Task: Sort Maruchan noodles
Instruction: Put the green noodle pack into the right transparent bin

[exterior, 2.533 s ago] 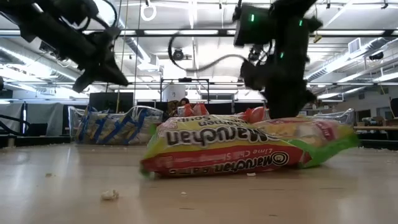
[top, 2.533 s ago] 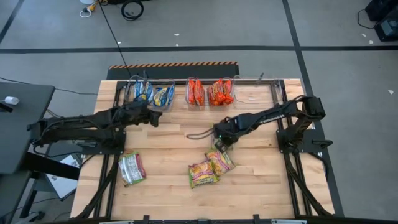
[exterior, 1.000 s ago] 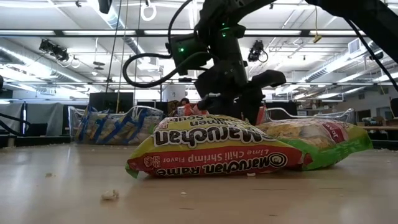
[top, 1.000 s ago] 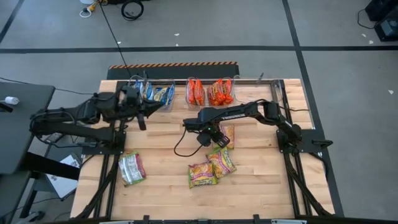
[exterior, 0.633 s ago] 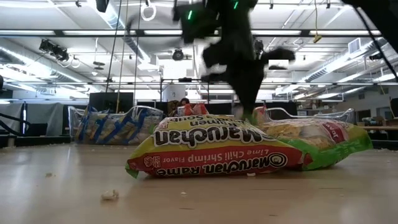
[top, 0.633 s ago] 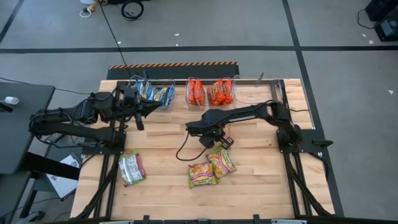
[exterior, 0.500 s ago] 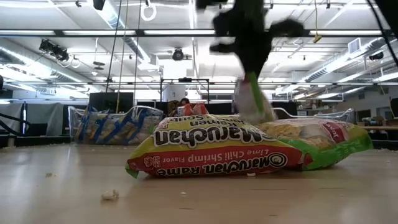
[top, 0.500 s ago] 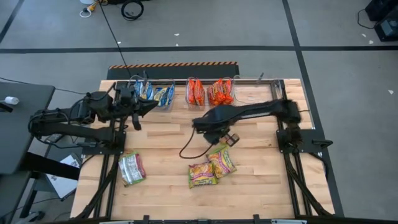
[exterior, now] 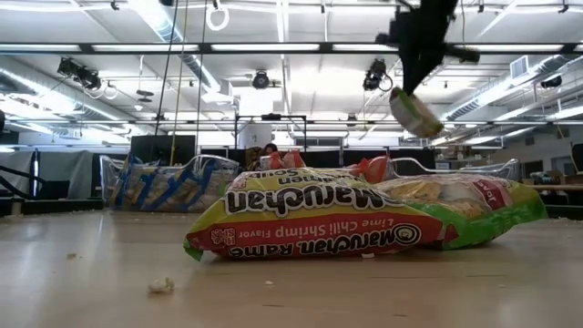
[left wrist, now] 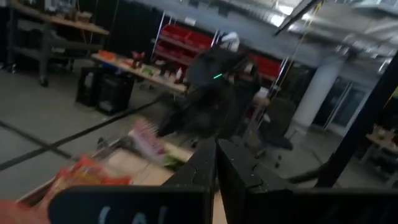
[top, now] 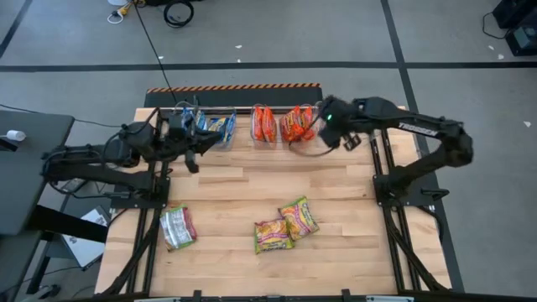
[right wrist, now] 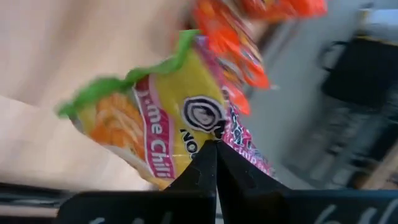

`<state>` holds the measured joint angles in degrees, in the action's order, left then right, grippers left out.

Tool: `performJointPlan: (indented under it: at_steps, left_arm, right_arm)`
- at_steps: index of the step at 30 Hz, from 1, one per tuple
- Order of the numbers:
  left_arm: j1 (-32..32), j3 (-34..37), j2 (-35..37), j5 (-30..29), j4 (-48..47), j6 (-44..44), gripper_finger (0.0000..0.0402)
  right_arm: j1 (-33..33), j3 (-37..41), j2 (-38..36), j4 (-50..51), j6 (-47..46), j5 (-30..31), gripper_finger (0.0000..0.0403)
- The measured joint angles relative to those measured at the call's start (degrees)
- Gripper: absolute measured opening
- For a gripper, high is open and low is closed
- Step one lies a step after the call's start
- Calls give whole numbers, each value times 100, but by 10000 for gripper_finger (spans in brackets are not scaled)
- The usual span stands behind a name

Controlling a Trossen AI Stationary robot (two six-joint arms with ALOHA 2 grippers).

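My right gripper (top: 346,137) hangs high over the table's far right part, shut on a yellow-green and pink Maruchan packet (right wrist: 168,118), which also shows as the packet (exterior: 414,111) in the low view. Two more yellow-green packets (top: 287,223) lie flat and overlapping near the table's middle, and a third packet (top: 177,226) lies at the near left. Blue packets (top: 205,126) and orange packets (top: 281,124) stand on edge in clear bins along the far edge. My left gripper (top: 191,144) is shut and empty, hovering by the blue bin. My right gripper pinches the yellow-green packet between its two fingers at an edge near the pink end (right wrist: 217,134). The fingers come from above. The packet is lifted clear of the table and hangs tilted below the fingers (exterior: 421,64).
Clear bins (top: 252,138) line the far edge. Black frame rails (top: 382,168) run along both table sides. A cable loop (top: 306,149) dangles from the right arm. Bare wood lies between the bins and the lying packets. A crumb (exterior: 160,285) sits close to the low camera.
My right gripper has carried the yellow-green packet up off the table's middle and swung it toward the far right corner. The packet has gone from beside the two lying packets to hanging high in the air. Those two packets have stayed put.
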<state>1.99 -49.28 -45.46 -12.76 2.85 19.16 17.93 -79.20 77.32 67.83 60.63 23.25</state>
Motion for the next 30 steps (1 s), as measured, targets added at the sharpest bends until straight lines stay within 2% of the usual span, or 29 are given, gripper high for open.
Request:
performJointPlan:
  at_steps: [5, 11, 15, 18, 21, 30]
  left_arm:
    - [1, 0, -571, -167, 893, 12, 20]
    - [1, 0, -1178, -715, 1438, 300, 20]
    - [3, 3, -1517, -996, 1742, 514, 20]
    - [8, 4, -1688, -1010, 1919, 548, 20]
    - [8, 4, -1754, -1009, 1967, 541, 20]
    - [10, 4, -1756, -1013, 1976, 369, 20]
  right_arm:
    - [1212, 1506, -526, -2456, 1854, 18, 3]
    - [2151, 2871, -484, -4550, 3366, -793, 3]
    - [2510, 3610, -488, -6426, 3585, -1636, 6]
    - [2580, 3875, -409, -6789, 3504, -2130, 10]
    - [2596, 3969, -347, -6937, 3273, -2312, 13]
    - [2642, 4032, -486, -6779, 2698, -1866, 17]
